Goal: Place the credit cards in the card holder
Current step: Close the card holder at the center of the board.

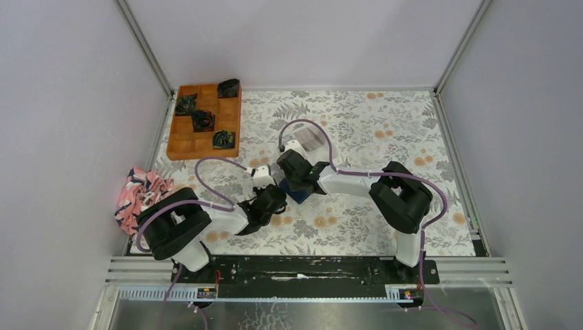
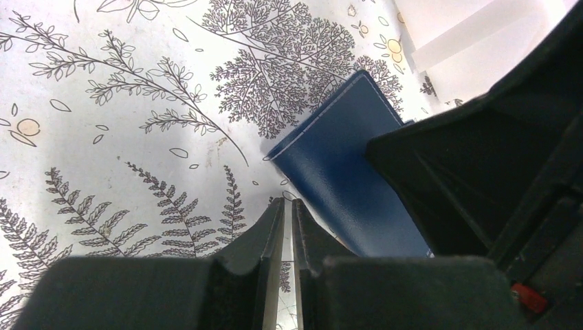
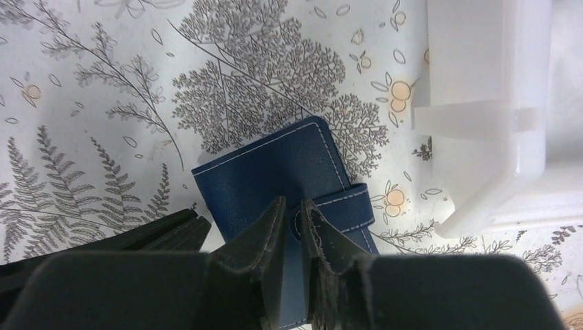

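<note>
The card holder (image 3: 275,172) is a closed navy wallet with a snap strap, lying flat on the floral cloth. It also shows in the top view (image 1: 298,194) and the left wrist view (image 2: 344,172). My right gripper (image 3: 294,210) is low over it, jaws closed to a narrow gap around the strap's rounded tab. My left gripper (image 2: 288,206) is shut and empty, just left of the wallet's edge, with bare cloth showing in the slit. Its fingers (image 3: 137,237) show in the right wrist view. Pale credit cards (image 1: 311,137) lie stacked in a white box behind the wallet.
The white open box (image 3: 481,103) stands close to the wallet's right in the right wrist view. An orange wooden tray (image 1: 185,141) with dark items stands at the back left. A pink patterned cloth (image 1: 141,192) lies at the left edge.
</note>
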{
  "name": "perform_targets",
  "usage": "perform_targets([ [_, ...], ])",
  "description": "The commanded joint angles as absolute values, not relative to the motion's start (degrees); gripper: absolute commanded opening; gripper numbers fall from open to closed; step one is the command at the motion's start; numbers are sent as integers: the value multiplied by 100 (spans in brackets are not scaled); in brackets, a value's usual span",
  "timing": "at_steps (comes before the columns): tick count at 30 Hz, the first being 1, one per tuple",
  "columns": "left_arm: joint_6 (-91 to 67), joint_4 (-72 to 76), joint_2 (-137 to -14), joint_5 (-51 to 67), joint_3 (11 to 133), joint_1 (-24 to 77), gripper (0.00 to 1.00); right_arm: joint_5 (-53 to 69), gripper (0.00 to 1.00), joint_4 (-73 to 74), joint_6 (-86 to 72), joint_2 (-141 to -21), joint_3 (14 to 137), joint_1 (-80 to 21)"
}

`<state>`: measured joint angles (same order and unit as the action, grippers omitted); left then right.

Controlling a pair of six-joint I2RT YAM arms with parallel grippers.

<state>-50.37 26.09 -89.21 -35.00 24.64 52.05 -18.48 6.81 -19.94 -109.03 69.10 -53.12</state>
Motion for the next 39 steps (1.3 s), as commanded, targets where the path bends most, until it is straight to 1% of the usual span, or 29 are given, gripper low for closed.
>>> perform_targets([
  [1, -4904, 2672, -8984, -3669, 2576, 5178, 15, -1798, 20, 743, -2173, -10779, 6597, -5281],
  [12, -4948, 2661, -8998, -3637, 2593, 5181, 15, -1905, 19, 216, -2427, -10462, 5786, -5261],
  [25, -4988, 2580, -8987, -3617, 2610, 5177, 15, -1962, 18, -1482, -3107, -10197, 4178, -5266],
  [31, -5072, 2518, -8965, -3596, 2594, 5177, 15, -2027, 17, -2454, -3525, -10443, 3438, -5328],
  [39, -5167, 2589, -9072, -3390, 2628, 5189, 14, -2280, 16, -3300, -3934, -11285, 3128, -5551],
])
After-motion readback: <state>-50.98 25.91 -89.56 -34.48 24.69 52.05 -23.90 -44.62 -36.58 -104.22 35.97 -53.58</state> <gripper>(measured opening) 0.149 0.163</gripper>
